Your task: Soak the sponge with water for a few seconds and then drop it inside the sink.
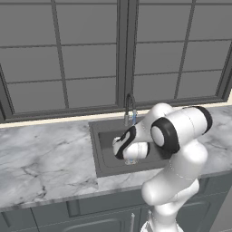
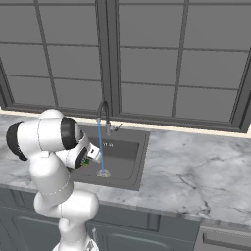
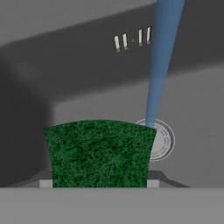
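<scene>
- Gripper is clamped on the sponge, which hangs over the sink basin with its green face toward the hand camera.
- Water falls just beside the sponge's edge toward the drain; whether it touches the sponge is hard to tell.
- Sponge should handle as light, soft and compressible; once wet it will likely get heavier and slicker.
- Best hold is across the 2 narrow sides, mid-body, firm enough not to slip yet not squeezing the water out.
- In the right base view the faucet stands behind the stream.
</scene>
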Robot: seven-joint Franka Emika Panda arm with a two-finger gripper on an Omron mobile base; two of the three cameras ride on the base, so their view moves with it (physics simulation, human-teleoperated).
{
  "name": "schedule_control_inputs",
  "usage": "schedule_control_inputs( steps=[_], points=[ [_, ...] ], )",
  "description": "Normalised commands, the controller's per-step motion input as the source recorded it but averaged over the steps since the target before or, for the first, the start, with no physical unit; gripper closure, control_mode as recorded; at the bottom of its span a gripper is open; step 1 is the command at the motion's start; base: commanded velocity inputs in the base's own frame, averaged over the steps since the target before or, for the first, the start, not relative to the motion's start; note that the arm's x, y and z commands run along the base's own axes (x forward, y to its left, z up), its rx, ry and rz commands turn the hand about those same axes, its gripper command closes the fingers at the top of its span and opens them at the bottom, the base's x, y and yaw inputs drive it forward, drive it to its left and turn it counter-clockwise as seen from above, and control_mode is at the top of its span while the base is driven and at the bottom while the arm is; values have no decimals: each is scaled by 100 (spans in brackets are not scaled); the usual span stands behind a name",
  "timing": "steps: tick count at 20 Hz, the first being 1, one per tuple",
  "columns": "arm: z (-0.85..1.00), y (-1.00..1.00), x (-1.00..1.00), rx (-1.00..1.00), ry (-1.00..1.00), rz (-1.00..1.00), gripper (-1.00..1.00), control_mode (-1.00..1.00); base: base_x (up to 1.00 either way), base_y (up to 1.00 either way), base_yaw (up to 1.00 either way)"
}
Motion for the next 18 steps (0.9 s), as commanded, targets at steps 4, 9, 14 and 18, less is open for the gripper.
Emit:
schedule_control_inputs(
  steps=[4,9,14,18],
  points=[
    [0,0,8,0,-4,0,100,-100,0,0,0],
    [-7,0,0,0,0,0,100,-100,0,0,0],
    [-22,0,0,0,-1,0,100,-100,0,0,0],
    [-25,0,0,-1,0,0,100,-100,0,0,0]
  ],
)
